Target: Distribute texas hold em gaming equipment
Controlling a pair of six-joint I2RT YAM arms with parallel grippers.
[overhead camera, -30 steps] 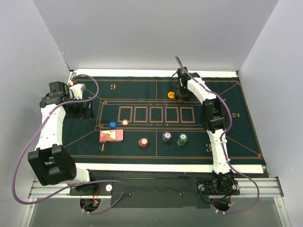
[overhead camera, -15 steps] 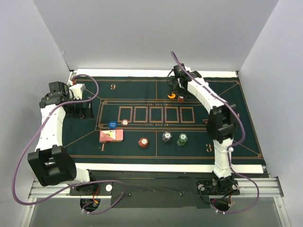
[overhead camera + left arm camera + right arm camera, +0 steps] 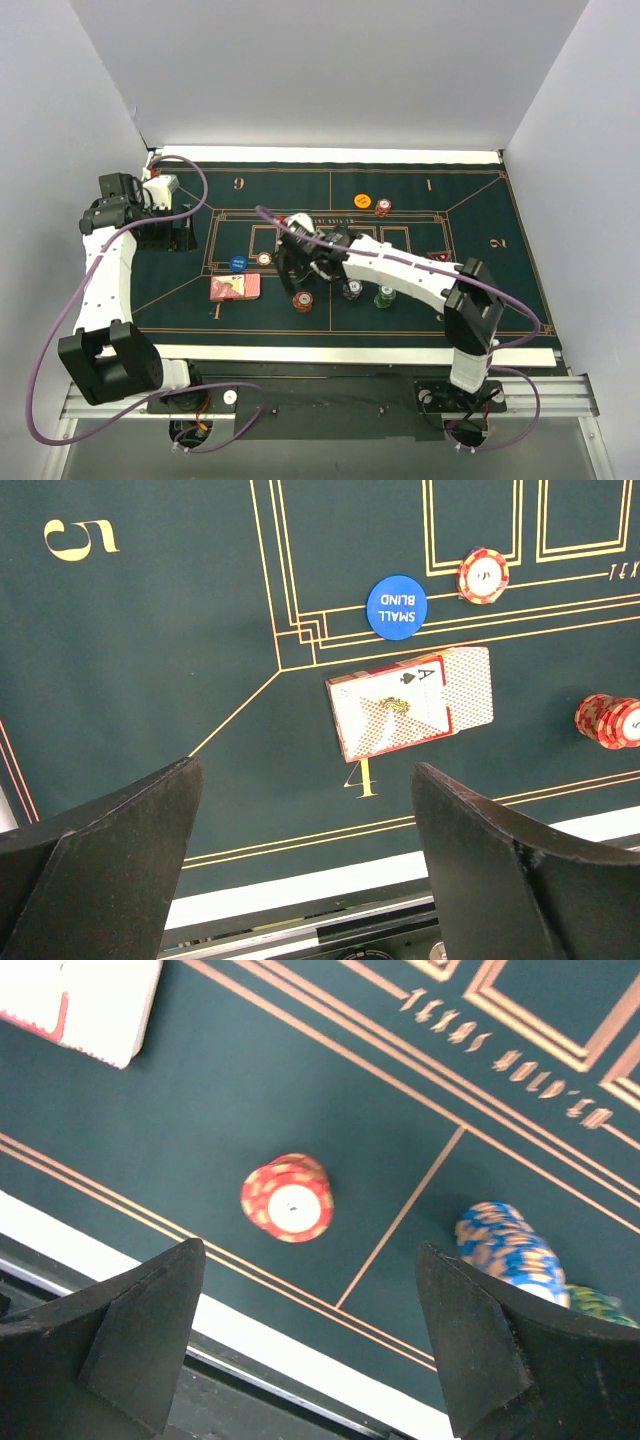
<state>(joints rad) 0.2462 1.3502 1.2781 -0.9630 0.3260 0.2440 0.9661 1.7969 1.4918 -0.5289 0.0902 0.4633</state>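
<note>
Red chip stack [image 3: 287,1198]: my right gripper [image 3: 308,1260] hangs open over it, nothing held.
The stack sits on the felt mat [image 3: 200,1100] near the mat's front edge, touching nothing. The cards [image 3: 85,1000] lie off to one side. A blue-and-white stack [image 3: 508,1250] is on the other side, across a gold line, with a green stack [image 3: 600,1305] just past it. The red stack is a short pile, red with cream edge blocks and a cream centre. It is slightly skewed, so I'd guess it shears easily. My call: centre the jaws first, since it reads off-centre toward one finger. Then drop straight, put the pads low on the rim and close slowly. Stay clear of the blue-and-white stack when lifting. My left gripper [image 3: 305,772] is wide open too, empty, high over the cards' end of the mat.
</note>
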